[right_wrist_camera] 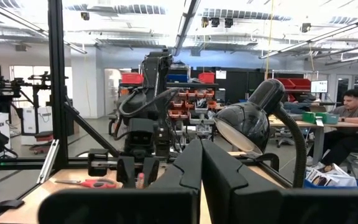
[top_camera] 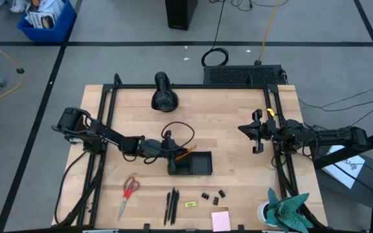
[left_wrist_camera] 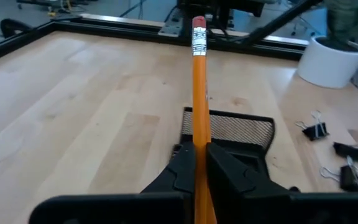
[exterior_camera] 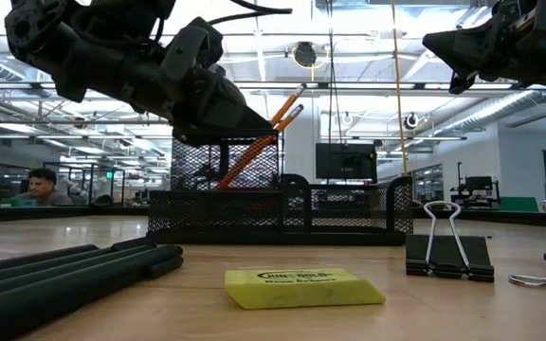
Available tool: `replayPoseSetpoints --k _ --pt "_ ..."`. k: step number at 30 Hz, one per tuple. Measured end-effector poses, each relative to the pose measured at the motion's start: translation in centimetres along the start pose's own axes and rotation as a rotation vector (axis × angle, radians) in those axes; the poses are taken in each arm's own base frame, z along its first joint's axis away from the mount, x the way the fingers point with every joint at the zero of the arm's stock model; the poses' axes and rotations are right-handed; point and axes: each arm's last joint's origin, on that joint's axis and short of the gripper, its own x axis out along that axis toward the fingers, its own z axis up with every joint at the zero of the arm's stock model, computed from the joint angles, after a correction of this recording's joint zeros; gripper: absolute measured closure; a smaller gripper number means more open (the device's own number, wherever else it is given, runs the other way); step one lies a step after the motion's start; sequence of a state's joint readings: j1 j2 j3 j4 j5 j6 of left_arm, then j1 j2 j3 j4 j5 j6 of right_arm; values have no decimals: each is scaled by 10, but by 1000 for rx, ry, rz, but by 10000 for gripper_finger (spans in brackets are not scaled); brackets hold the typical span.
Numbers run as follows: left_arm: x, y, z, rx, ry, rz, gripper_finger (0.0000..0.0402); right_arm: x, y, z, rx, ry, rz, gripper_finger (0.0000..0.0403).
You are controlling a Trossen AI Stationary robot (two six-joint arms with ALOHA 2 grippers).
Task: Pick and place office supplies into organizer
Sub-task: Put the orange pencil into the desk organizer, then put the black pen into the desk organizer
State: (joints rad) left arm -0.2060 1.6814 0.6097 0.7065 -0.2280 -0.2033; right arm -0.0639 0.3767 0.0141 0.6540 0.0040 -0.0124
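The organizer [top_camera: 199, 165] is a black mesh tray at the table's middle, also in the low view [exterior_camera: 282, 213]. Two orange pencils [exterior_camera: 287, 106] stand slanted in its tall mesh compartment, eraser ends up. My left gripper [left_wrist_camera: 197, 149] reaches in from the table's left and is shut on one pencil [left_wrist_camera: 198, 81]. Red-handled scissors [top_camera: 129, 194], black pens [top_camera: 171, 206], a yellow piece [exterior_camera: 303, 287], binder clips [top_camera: 214, 195] and a pink pad [top_camera: 221, 220] lie along the near edge. My right gripper [top_camera: 256, 133] waits shut at the right. My left gripper pinches the pencil's shaft [left_wrist_camera: 198, 134] between its two fingers, well below the eraser end [left_wrist_camera: 198, 28]. The fingers come from the table's left, slanting a little down. The pencil stands tilted, eraser end up and away from the gripper, its lower end down in the mesh compartment [exterior_camera: 226, 166].
A black cylindrical device with a round head [top_camera: 164, 94] stands at the far middle. A white cup [top_camera: 264, 211] with a teal plant [top_camera: 287, 210] sits at the near right corner. Bare wood lies between the organizer and the right arm.
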Motion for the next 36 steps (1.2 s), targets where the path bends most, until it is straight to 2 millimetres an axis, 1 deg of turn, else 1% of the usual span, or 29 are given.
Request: replayPoseSetpoints --k 3,10,14,16,18,21,24,27,29,31,34,36 --pt "0 -5 0 22 -2 -18 351 0 0 0 0 -1 0 402" --pt "-1 -9 0 25 -10 -15 268 0 0 0 8 -1 0 402" --pt "-2 -11 3 52 -54 -26 236 0 0 0 7 -1 0 402" --pt "-6 -13 10 53 -70 -36 229 0 0 0 7 -2 0 402" --pt "-8 -16 24 21 -83 -27 228 0 0 0 5 -2 0 402" --pt "-12 -22 37 36 -15 9 227 0 0 1 0 -5 1 402" --pt "-12 -37 52 71 56 36 227 0 0 1 -4 -8 0 402" --pt "-13 -58 73 70 111 12 227 0 0 1 -6 -8 1 402" --pt "-13 -74 78 40 181 9 227 1 0 0 -6 -6 1 402" --pt "-15 -91 73 27 270 40 230 1 0 0 -6 -2 2 402" --pt "-14 -119 67 -52 318 45 248 1 0 -2 1 14 4 402" --pt "-12 -136 55 -118 357 46 265 2 0 -2 2 17 4 402"
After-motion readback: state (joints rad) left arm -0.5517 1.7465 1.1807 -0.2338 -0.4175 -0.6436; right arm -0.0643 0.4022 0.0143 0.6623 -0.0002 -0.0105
